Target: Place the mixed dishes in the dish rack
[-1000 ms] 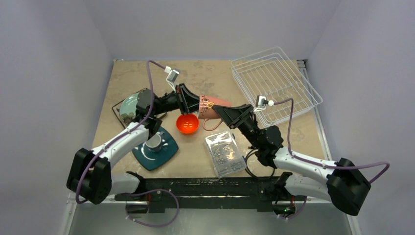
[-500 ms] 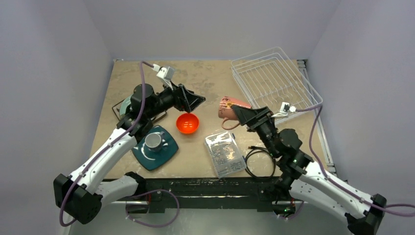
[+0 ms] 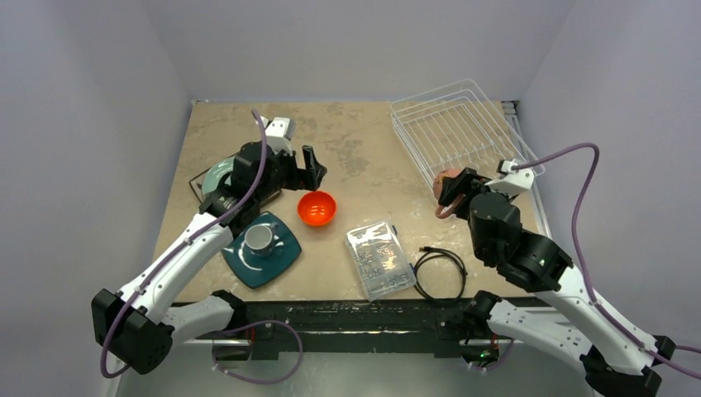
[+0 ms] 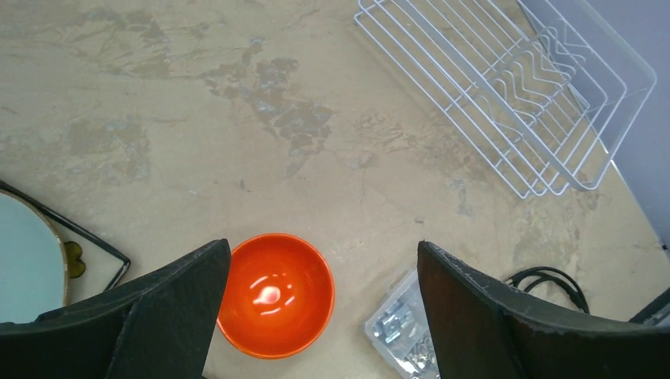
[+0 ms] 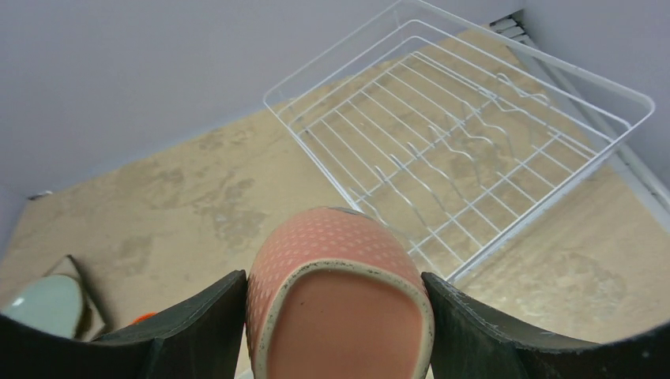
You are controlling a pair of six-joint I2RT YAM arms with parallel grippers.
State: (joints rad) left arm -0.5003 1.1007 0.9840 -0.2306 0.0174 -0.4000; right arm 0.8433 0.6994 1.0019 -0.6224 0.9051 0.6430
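The pink cup (image 5: pixel 340 245) is cut off at the bottom of the right wrist view. From above, the right gripper (image 3: pixel 453 188) hides most of it. The cup lies along the fingers, pointing at the white dish rack (image 5: pixel 474 134), just by its near edge. It has tiny pale dots and a speckled rim. The right gripper squeezes its sides. The left gripper (image 4: pixel 322 249) gapes wide and holds nothing, above the orange bowl (image 4: pixel 275 294).

Found dish rack (image 3: pixel 463 124) far right on surface (image 3: pixel 364 149), cup (image 3: pixel 450 179) at its near edge, bowl (image 3: pixel 317 208) at centre, mug (image 3: pixel 261 238) on square plate (image 3: pixel 278 263) left of bowl, box (image 3: pixel 379 260) and cable (image 3: pixel 440 273) nearer.
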